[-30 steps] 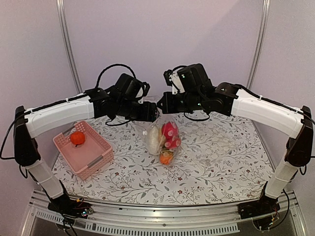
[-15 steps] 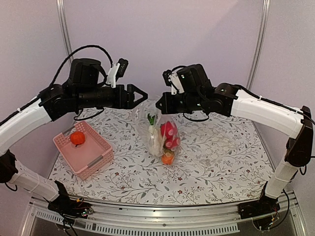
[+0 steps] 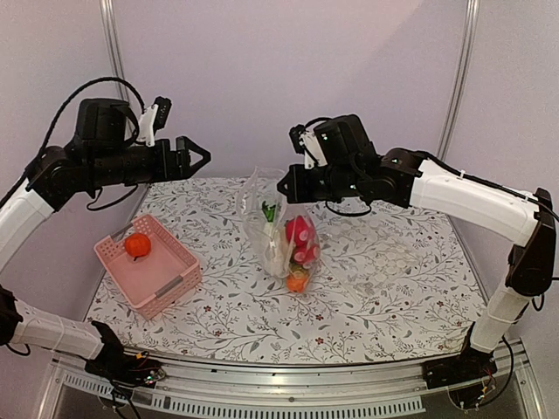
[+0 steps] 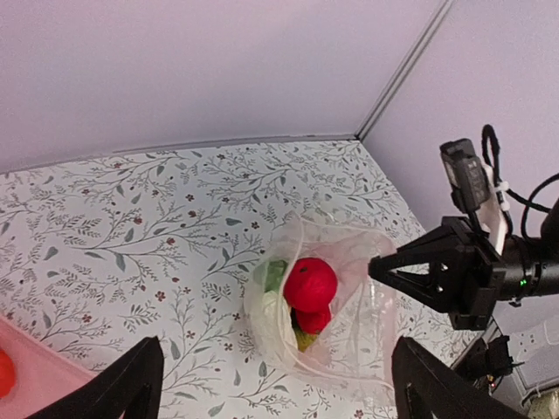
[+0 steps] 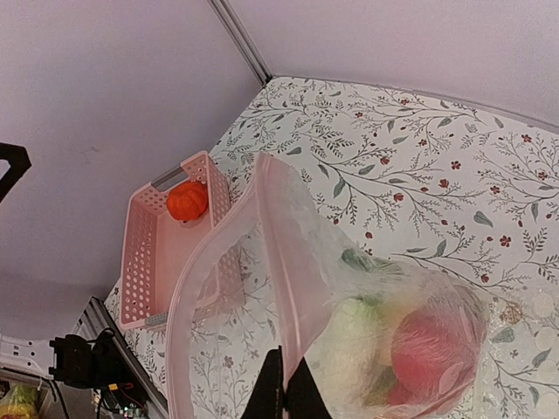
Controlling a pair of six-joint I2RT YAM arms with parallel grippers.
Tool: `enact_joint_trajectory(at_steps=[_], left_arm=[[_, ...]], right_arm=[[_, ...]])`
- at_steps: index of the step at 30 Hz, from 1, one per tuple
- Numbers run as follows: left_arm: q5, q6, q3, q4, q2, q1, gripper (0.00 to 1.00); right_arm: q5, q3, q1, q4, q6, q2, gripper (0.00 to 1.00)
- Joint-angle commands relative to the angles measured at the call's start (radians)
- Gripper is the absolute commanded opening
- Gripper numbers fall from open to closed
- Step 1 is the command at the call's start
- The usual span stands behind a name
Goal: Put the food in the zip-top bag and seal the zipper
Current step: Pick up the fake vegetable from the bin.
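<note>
The right end effector (image 3: pixel 284 186) is pinched tight on the zipper (image 5: pixel 262 227) at the rim of the clear bag (image 3: pixel 271 227). The bag hangs from it over the middle of the table (image 3: pixel 393 279), its mouth gaping. Most of the food (image 3: pixel 300 236) sits inside the bag. One orange fruit (image 3: pixel 136 245) lies in the pink basket (image 3: pixel 166 279) at the left. The left end effector (image 3: pixel 203 155) is spread wide and holds nothing, raised well apart from the bag.
</note>
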Motion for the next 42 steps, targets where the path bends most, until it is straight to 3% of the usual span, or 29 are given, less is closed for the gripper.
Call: enact_joint_trajectory(at_steps=[1,9,18,24,27,42], left_arm=[[-0.021,-0.048,-0.003,-0.128,-0.029,0.138,0.92],[-0.033,-0.142,-0.202,-0.121,-0.084,0.341,0.98],[0.03,-0.097,-0.385,-0.097,-0.007,0.602,1.0],[0.022,-0.054,-0.433,-0.064,0.067,0.711,1.0],[0.083,-0.056,-0.47,-0.022,0.087,0.782,1.0],[0.041,0.03,-0.434,0.037,0.286,0.84,1.0]], right_arm=[[0.008,-0.01,0.006,0.014,-0.007,-0.036,0.0],[-0.012,0.0,0.006,0.023,-0.007,-0.02,0.0],[-0.012,-0.004,0.006,0.023,-0.009,-0.018,0.0],[-0.006,-0.01,0.003,0.023,-0.011,-0.023,0.0],[-0.006,-0.013,0.003,0.023,-0.011,-0.027,0.0],[-0.002,-0.024,0.0,0.022,-0.014,-0.037,0.0]])
